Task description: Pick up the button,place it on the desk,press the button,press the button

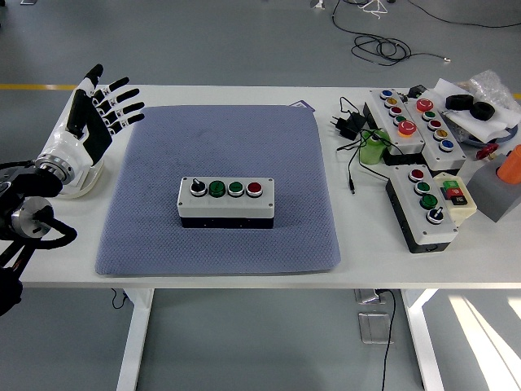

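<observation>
A white and black button box (226, 202) lies on the blue-grey mat (220, 147) in the middle of the table. It carries a black selector knob, two green buttons and a red button in a row. My left hand (102, 110) is raised at the mat's far left corner, fingers spread and holding nothing, well left of and beyond the box. My right hand is out of view.
Other button boxes (413, 122) (425, 207), a charger with cable (350, 126), a green roll (374, 148), a grey box (496, 192) and bagged items (480, 102) crowd the table's right side. A white object (85, 175) lies under my left wrist.
</observation>
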You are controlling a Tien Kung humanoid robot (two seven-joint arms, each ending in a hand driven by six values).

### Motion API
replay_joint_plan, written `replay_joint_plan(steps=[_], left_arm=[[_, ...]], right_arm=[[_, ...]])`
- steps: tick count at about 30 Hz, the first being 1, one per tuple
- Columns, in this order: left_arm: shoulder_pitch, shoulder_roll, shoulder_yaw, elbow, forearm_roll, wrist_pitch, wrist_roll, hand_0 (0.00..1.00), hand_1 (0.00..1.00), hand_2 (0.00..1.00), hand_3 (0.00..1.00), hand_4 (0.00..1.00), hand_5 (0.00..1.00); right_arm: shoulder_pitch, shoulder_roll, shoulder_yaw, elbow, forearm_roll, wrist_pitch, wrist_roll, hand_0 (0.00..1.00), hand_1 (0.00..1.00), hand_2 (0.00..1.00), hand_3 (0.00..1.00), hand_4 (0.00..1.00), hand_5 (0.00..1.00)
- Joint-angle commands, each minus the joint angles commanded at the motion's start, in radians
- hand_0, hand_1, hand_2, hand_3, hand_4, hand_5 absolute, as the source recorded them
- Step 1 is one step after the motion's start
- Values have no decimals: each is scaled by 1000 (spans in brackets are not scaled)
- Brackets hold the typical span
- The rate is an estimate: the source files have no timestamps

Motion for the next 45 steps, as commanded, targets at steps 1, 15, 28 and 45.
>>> replay_joint_plan(steps=[1,15,28,45], left_arm=[[0,0,-3,-1,0,0,0,715,755,824,855,723,998],[-8,-2,0,-13,8,0,3,718,759,826,854,724,998],[3,2,-2,-16,11,5,3,721,762,830,854,723,998],[20,2,11,-9,11,20,10,711,749,820,832,722,998]], right_arm=[[1,0,0,0,1,0,0,787,797,817,751,412,479],[12,-1,0,0,-4,1,-4,787,797,817,751,412,479],[16,-5,-4,0,-9,-1,-4,787,797,817,751,412,479],[3,-3,-7,0,-20,-3,-13,787,797,817,751,412,479]])
